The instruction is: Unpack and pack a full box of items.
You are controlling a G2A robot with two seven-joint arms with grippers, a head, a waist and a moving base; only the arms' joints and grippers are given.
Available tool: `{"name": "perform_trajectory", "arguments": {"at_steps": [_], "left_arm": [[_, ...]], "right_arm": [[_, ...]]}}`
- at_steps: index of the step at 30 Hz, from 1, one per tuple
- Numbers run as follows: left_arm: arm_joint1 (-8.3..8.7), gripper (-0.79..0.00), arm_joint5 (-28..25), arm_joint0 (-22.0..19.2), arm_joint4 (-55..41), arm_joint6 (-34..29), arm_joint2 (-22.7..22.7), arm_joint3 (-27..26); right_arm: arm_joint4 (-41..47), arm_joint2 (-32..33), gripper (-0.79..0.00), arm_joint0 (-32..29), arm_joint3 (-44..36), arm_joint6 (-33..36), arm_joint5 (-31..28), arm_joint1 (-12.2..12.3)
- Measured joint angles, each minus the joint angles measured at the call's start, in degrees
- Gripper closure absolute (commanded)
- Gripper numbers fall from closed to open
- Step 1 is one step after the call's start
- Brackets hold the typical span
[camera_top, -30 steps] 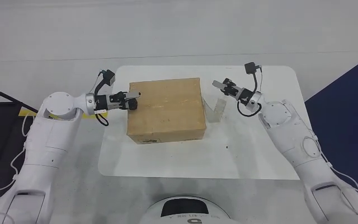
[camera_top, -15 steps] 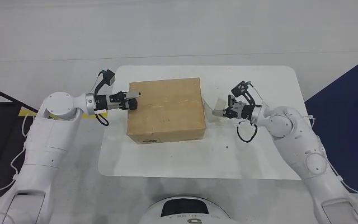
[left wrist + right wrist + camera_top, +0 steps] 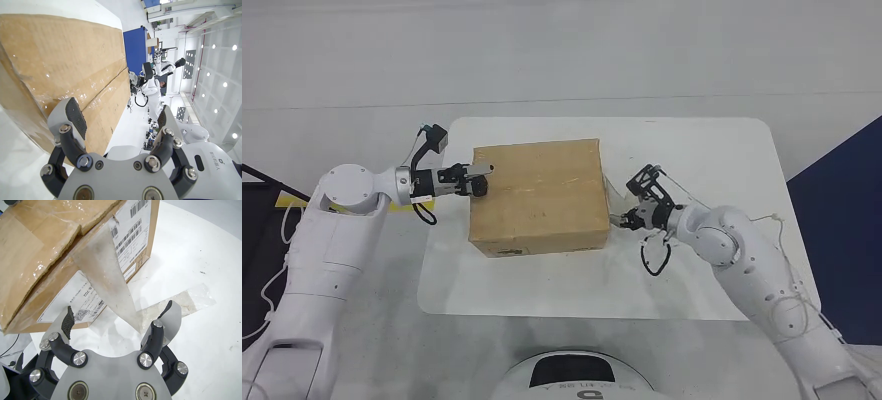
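I'm unsealing the box (image 3: 537, 195); my right gripper (image 3: 119, 309) and left gripper (image 3: 118, 108) both gape open. Next I'd pinch the tape strip (image 3: 105, 275), which seems half-peeled.

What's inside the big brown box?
Nothing inside shows. The box has its top flaps down, so they cover whatever it holds. A loose strip of clear tape hangs off one side.

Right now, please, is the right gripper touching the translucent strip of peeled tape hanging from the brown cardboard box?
Apart. The right wrist view shows the right gripper open, the translucent tape strip hanging between its fingers with table visible on both sides.
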Motion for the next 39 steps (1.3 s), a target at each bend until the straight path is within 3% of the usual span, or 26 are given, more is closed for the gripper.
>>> {"name": "perform_trajectory", "arguments": {"at_steps": [11,20,30,39], "left_arm": [[0.0,-0.785,0.0,0.0,0.0,0.0,0.0,0.0],[0.0,-0.785,0.0,0.0,0.0,0.0,0.0,0.0],[0.0,-0.785,0.0,0.0,0.0,0.0,0.0,0.0],[0.0,-0.785,0.0,0.0,0.0,0.0,0.0,0.0]], "right_arm": [[10.42,0.31,-0.785,1.36,4.66,-11.67,5.44,-2.12],[8.14,1.1,-0.785,-1.25,1.23,-21.61,13.23,-3.04],[5.87,4.33,-0.785,-5.05,-2.82,-22.81,14.68,-2.87],[-4.34,2.84,-0.785,-6.04,-9.98,-21.43,24.79,-3.52]]}}
